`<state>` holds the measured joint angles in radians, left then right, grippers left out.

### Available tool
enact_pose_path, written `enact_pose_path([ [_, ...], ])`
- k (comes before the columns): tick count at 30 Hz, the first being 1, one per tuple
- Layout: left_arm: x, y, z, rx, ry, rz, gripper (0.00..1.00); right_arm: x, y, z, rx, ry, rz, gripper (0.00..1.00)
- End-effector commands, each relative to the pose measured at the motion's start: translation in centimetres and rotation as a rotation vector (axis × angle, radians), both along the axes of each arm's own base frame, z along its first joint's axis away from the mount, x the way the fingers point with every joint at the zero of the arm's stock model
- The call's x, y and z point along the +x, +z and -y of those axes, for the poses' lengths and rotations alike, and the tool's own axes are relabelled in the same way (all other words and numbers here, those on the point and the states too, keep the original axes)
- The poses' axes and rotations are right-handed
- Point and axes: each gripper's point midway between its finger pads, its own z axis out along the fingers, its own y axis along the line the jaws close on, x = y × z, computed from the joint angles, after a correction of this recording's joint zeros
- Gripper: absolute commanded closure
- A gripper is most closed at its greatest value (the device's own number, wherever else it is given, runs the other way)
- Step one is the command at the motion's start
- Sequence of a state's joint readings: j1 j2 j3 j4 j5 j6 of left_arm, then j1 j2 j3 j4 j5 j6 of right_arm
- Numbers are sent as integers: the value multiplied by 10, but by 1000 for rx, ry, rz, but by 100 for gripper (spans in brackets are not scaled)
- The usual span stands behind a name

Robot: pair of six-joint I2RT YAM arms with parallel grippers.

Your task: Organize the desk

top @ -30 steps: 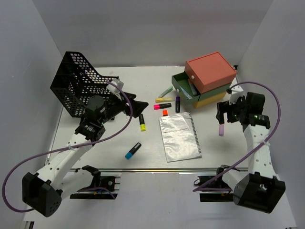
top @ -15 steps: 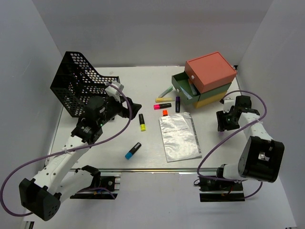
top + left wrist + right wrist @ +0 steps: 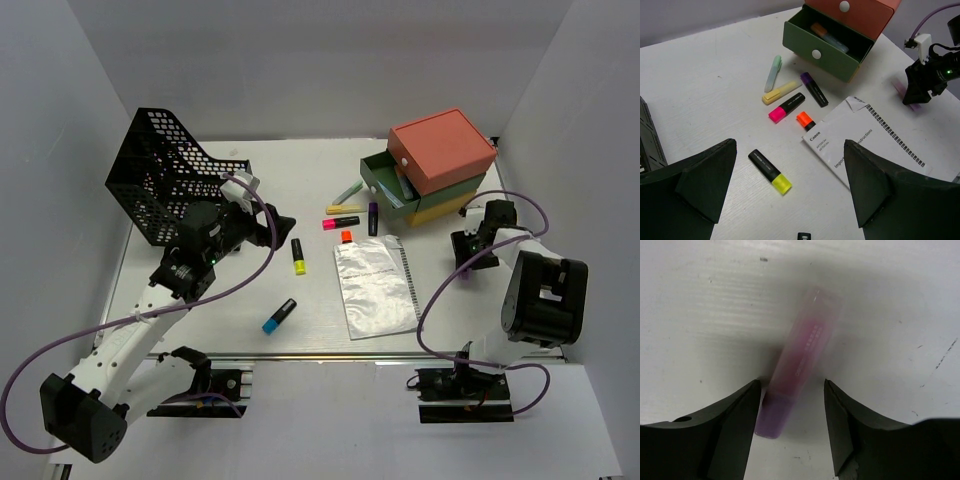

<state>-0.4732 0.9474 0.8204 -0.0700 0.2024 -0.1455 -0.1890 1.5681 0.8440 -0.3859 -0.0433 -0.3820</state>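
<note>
**Squaring up on the lilac highlighter**

I am hovering the right gripper (image 3: 792,390) low, jaws apart astride the lilac highlighter (image 3: 801,360), which is lying on the desk (image 3: 300,170) by the drawer box (image 3: 430,165). Blur may be hiding contact. I am already closing the jaws. The left gripper (image 3: 789,150) is hanging wide open.

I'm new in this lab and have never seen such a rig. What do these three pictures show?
Two white robot arms stand at the near edge of a white desk. The wide picture comes from a fixed camera above and behind them. The other two come from wrist cameras, so the dark wedges are each gripper's own fingers. On the desk are a black mesh file basket, a stacked coral, green and yellow drawer box, a white printed booklet and loose highlighters. The left gripper is open and empty. The right gripper straddles a pale lilac highlighter lying on the desk, not clamped on it.
</note>
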Motion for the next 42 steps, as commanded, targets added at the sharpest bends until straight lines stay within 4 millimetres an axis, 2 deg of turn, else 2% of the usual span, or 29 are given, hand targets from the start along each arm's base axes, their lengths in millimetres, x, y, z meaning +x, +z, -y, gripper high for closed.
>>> enact_pose_path([
  [1, 2, 6, -4, 9, 20, 21, 3, 10, -9, 6, -34, -15, 14, 42],
  [5, 4, 4, -5, 13, 29, 16, 3, 3, -20, 5, -35, 2, -17, 60],
  [6, 4, 4, -5, 13, 29, 17, 3, 1, -21, 4, -34, 10, -24, 71],
  [9, 5, 1, -5, 17, 30, 9, 3, -7, -17, -2, -14, 78, -54, 96],
  [10, 5, 0, -4, 19, 30, 9, 3, -9, -12, -13, 30, 118, -53, 100],
  [11, 6, -1, -4, 19, 30, 7, 3, -9, 0, -19, 41, 195, -19, 100],
  [12, 6, -1, -4, 19, 29, 5, 3, -21, 7, -30, 83, 259, -41, 100],
  [13, 6, -1, -3, 20, 24, 6, 3, -24, 19, -51, 173, 348, -8, 100],
  [14, 5, -3, -2, 20, 18, 3, 3, -25, 40, -64, 168, 500, 65, 100],
  [15, 6, -4, -2, 24, 14, 2, 3, -41, 55, -88, 281, 609, 75, 100],
  [16, 6, -6, -1, 26, 14, -2, 3, -45, 78, -101, 297, 704, 152, 100],
  [18, 7, -7, -1, 28, 15, -3, 3, -54, 104, -127, 337, 890, 253, 100],
  [19, 7, -10, -1, 33, 17, -12, 3, -48, 125, -143, 363, 936, 333, 100],
  [21, 10, -13, -2, 44, 26, -16, 3, -37, 152, -160, 371, 960, 423, 100],
  [22, 11, -15, -3, 50, 29, -23, 3, -26, 171, -175, 374, 974, 472, 100],
  [23, 11, -18, -3, 54, 33, -23, 3, -18, 179, -179, 374, 958, 491, 100],
  [24, 12, -20, -3, 59, 34, -28, 4, -15, 188, -193, 385, 972, 504, 100],
  [26, 14, -26, -4, 73, 40, -33, 3, 12, 206, -198, 370, 895, 522, 100],
  [28, 16, -33, -5, 86, 47, -46, 3, 32, 208, -206, 330, 815, 515, 100],
  [29, 18, -39, -4, 100, 47, -59, 4, 49, 225, -208, 306, 791, 589, 100],
  [31, 20, -44, -4, 111, 49, -75, 4, 67, 234, -212, 281, 703, 627, 100],
  [32, 22, -52, -3, 124, 46, -91, 4, 80, 254, -216, 276, 683, 689, 100],
  [33, 23, -55, -3, 131, 45, -98, 4, 90, 258, -212, 249, 635, 699, 100],
  [34, 24, -57, -2, 133, 42, -103, 4, 100, 252, -216, 246, 613, 681, 100],
  [35, 24, -60, -1, 139, 35, -108, 4, 109, 264, -219, 247, 588, 702, 99],
  [36, 25, -64, 1, 145, 24, -114, 4, 118, 262, -214, 221, 554, 703, 97],
  [37, 22, -65, 5, 141, -3, -112, 4, 126, 254, -215, 205, 540, 690, 93],
  [39, 22, -67, 9, 134, -26, -100, 4, 140, 251, -211, 177, 503, 707, 89],
  [42, 16, -77, 16, 136, -68, -110, 3, 158, 230, -209, 149, 479, 674, 78],
])
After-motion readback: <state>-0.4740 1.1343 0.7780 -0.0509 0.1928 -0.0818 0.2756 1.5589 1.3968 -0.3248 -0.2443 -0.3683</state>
